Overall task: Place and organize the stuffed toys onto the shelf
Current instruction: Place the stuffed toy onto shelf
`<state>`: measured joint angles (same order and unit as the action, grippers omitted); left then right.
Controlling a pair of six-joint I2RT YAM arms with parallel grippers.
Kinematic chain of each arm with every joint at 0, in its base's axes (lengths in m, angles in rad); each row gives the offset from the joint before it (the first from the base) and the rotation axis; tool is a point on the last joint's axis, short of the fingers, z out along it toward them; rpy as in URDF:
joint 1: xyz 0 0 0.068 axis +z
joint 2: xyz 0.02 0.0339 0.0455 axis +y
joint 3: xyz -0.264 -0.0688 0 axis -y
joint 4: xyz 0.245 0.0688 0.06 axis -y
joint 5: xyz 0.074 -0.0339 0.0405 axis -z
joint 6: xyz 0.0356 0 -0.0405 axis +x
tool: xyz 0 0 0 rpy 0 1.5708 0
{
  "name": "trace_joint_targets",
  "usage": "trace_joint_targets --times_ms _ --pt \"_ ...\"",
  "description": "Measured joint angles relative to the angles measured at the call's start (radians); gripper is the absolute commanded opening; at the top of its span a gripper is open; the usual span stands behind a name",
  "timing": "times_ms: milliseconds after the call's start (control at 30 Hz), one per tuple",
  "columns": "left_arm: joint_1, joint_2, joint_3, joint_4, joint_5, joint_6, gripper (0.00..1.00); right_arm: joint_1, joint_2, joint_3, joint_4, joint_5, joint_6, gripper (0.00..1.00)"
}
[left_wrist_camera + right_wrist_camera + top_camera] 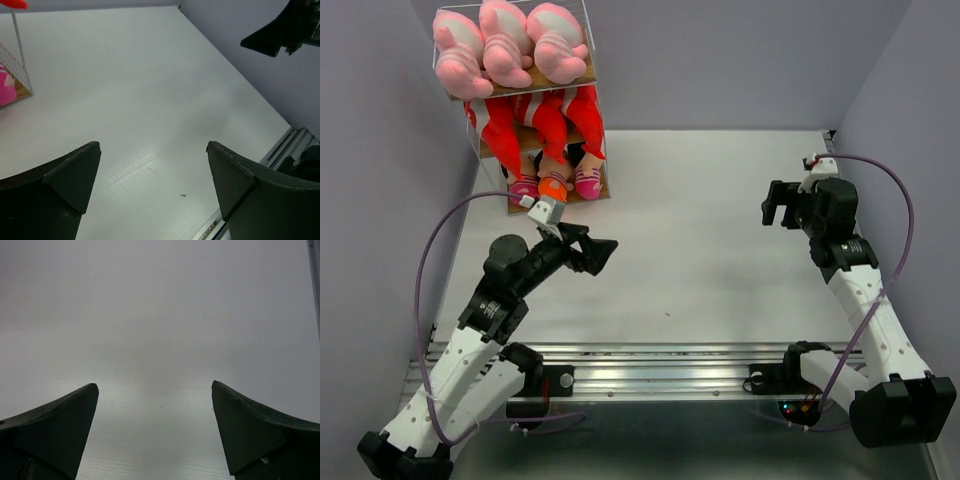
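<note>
shelf (523, 141) stands at the far left corner of the table (720, 230), close to the left wall. Three tiers, wood boards in a thin white wire frame, every tier loaded:
- top tier: 3 pink striped animals (508, 45), side by side in a row
- middle tier: 3 red sharks (535, 115), side by side, white patches showing, bodies reaching past the front edge of the board
- bottom tier: 3 dolls (555, 185), black hair, striped bodies (outer two pink, the middle one reads more orange from above)

Count: 9 toys, 3 of each, one kind per tier (can't make out any lettering on them).

left hand (598, 250): jaws wide, nothing between them. It is over the table just in front of the bottom tier, near the dolls but not touching. Its wrist camera catches the shelf's near corner at the left edge: a wire post, a bit of pink plush on the bottom board, a sliver of red at the top.

right hand (782, 207): jaws wide too, holding nothing. It is over the table on the right side, well apart from the shelf. Its wrist view shows only table surface between the two fingers.

2 arms, each trailing one purple cable (430, 260), bases on a metal rail (660, 372) at the near edge.
</note>
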<state>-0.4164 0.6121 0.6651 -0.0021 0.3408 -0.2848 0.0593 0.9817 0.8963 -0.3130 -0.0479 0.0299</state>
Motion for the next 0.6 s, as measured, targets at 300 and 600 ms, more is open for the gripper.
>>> trace_joint_targets --times_ms 300,600 --pt "-0.121 -0.025 -0.104 0.021 -0.16 0.029 0.99 0.0 0.011 0.006 -0.043 0.16 0.045 1.0" --pt "-0.141 -0.063 -0.106 0.02 -0.259 0.035 0.99 0.0 -0.04 -0.03 -0.072 0.17 -0.008 1.0"
